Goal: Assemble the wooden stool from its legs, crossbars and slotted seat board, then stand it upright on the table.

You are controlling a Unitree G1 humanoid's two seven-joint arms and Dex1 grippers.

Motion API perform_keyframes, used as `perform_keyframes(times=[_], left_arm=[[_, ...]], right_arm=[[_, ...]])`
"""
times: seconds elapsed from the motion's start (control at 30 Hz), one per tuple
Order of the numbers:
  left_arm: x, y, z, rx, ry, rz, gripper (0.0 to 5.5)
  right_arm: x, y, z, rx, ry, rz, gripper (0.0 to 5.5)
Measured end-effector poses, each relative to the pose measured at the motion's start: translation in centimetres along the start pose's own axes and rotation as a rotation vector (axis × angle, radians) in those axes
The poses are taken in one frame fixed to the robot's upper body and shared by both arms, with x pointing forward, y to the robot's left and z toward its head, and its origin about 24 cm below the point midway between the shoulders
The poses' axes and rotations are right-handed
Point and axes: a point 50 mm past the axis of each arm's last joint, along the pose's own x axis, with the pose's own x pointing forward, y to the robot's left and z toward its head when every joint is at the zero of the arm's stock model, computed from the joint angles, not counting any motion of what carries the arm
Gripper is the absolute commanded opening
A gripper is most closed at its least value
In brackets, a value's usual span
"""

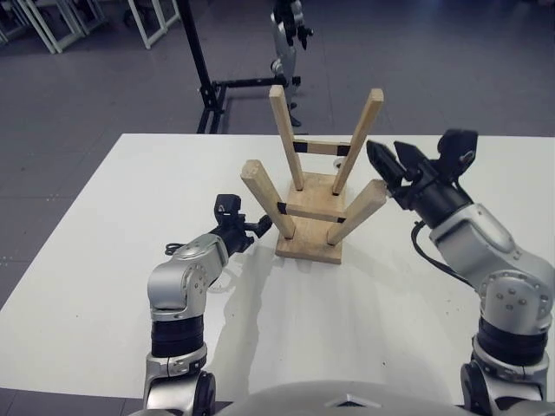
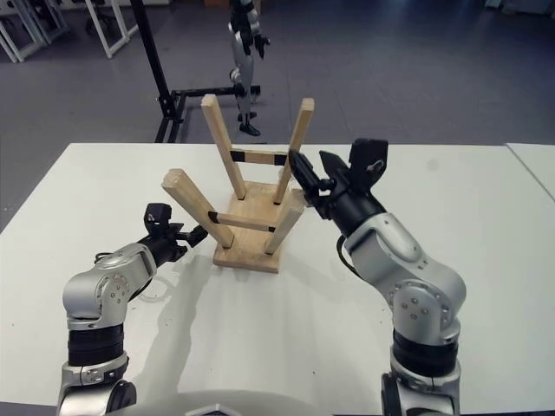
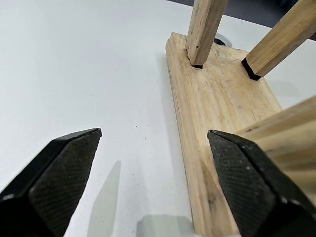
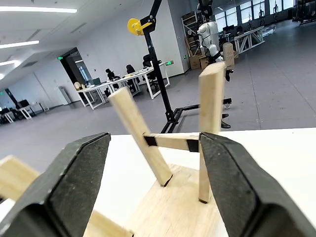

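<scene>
The wooden stool lies upside down on the white table (image 1: 95, 260). Its seat board (image 1: 310, 244) is flat on the table, and all its legs point up and splay outward. One crossbar (image 1: 321, 147) joins the far pair of legs and another (image 1: 310, 212) joins the near pair. My left gripper (image 1: 250, 227) is open, low over the table beside the near-left leg (image 1: 265, 198). In the left wrist view its fingers (image 3: 59, 173) straddle the board's edge (image 3: 207, 108). My right gripper (image 1: 386, 154) is open, raised just right of the near-right leg (image 1: 357, 212) and facing the far legs (image 4: 212, 113).
A black stand (image 1: 208, 82) and another humanoid robot (image 1: 289, 35) are on the floor beyond the table's far edge. White frames (image 1: 52, 22) stand at the back left. Bare table surface lies on both sides of the stool and in front of it.
</scene>
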Motion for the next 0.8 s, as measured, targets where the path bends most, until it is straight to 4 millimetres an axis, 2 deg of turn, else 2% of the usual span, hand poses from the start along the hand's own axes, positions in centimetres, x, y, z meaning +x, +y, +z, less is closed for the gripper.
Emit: perform_keyframes(times=[0.13, 0.17, 0.23, 0.3, 0.37, 0.4, 0.43, 0.5, 0.53, 0.57, 0.6, 0.63, 0.73, 0.77, 0.8], left_arm=[[0.3, -0.3, -0.3, -0.012, 0.003, -0.006, 4.03], [0.4, -0.4, -0.4, -0.017, 0.005, -0.008, 4.03], [0.5, -0.5, -0.4, -0.021, 0.002, -0.011, 4.03], [0.5, -0.5, -0.4, -0.024, 0.001, -0.007, 4.03], [0.3, -0.1, -0.4, -0.031, -0.003, 0.004, 4.03], [0.1, 0.3, -0.2, -0.035, -0.009, 0.011, 4.03], [-0.4, 1.4, 0.2, -0.032, -0.021, 0.042, 4.03], [-1.6, 3.8, 1.5, -0.019, -0.062, 0.117, 4.03], [-2.4, 5.3, 2.7, -0.008, -0.091, 0.168, 4.03], [-3.6, 7.2, 4.8, 0.017, -0.149, 0.237, 4.03], [-4.6, 8.4, 6.6, 0.039, -0.203, 0.286, 4.03], [-5.6, 9.3, 8.3, 0.057, -0.251, 0.323, 4.03], [-5.9, 9.9, 9.6, 0.065, -0.275, 0.333, 4.03], [-5.9, 9.9, 9.6, 0.063, -0.277, 0.331, 4.03], [-5.9, 9.8, 9.6, 0.06, -0.279, 0.325, 4.03]], right_arm=[[1.0, -0.4, 0.5, -0.001, -0.021, -0.01, 3.31], [1.2, -1.0, 0.2, 0.01, -0.003, -0.039, 3.31], [1.6, -3.5, -1.1, -0.005, 0.078, -0.147, 3.31], [1.4, -5.6, -1.1, -0.07, 0.093, -0.214, 3.31], [0.8, -7.7, -1.4, -0.249, 0.151, -0.255, 3.31], [0.4, -8.1, -1.7, -0.305, 0.199, -0.236, 3.31], [-0.2, -7.4, -3.1, -0.398, 0.348, -0.098, 3.31], [-1.2, -4.2, -4.8, -0.508, 0.539, 0.22, 3.31], [-1.6, -2.6, -5.6, -0.555, 0.617, 0.364, 3.31], [-1.6, -0.6, -6.2, -0.599, 0.665, 0.522, 3.31], [-0.8, 1.1, -6.2, -0.627, 0.645, 0.617, 3.31], [1.0, 3.8, -5.9, -0.626, 0.553, 0.717, 3.31], [5.5, 9.8, -3.3, -0.593, 0.261, 0.811, 3.31], [6.3, 10.5, -2.9, -0.581, 0.214, 0.801, 3.31], [6.7, 10.4, -2.8, -0.56, 0.206, 0.784, 3.31]])
